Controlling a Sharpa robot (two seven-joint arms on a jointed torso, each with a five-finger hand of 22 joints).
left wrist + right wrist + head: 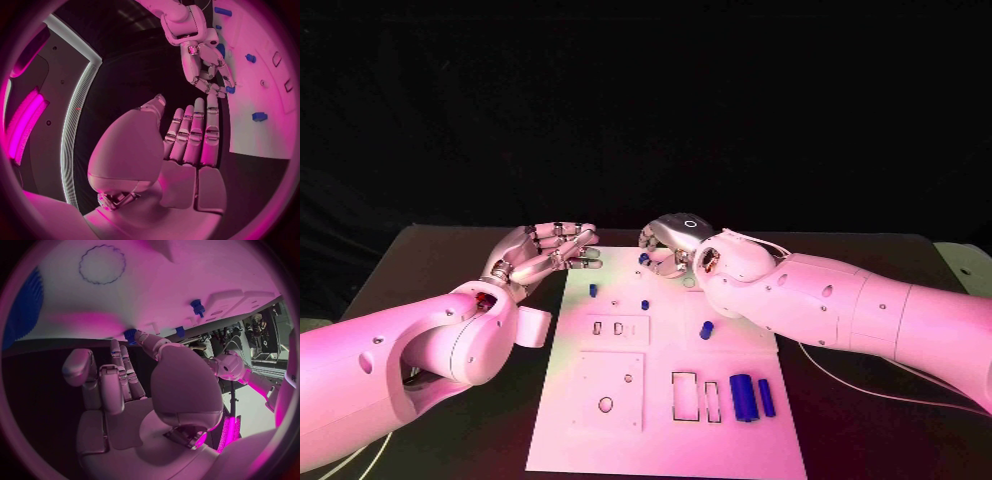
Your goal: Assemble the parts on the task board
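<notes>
Fingertips of the right hand press against a small blue plastic part at the far end of the white flat task board; whether they pinch it or only touch it I cannot tell, since the wrist hides the contact from above. The left wrist view shows those fingers bent down toward a blue piece at the board's edge.

That little part looks rigid, light and smooth, so I judge it would slip or tip easily. Its sides seem the place to take it, between thumb and one fingertip, low near the board.

More blue parts sit on the board: a small peg and another peg near the middle, a short capsule-shaped piece toward the right edge, and two larger blue cylinders lying side by side near the front. Rectangular cut-outs and an oval hole wait unfilled beside them.

Off the board's left edge, the left hand hovers over the black table, fingers straight, close together and holding nothing.
</notes>
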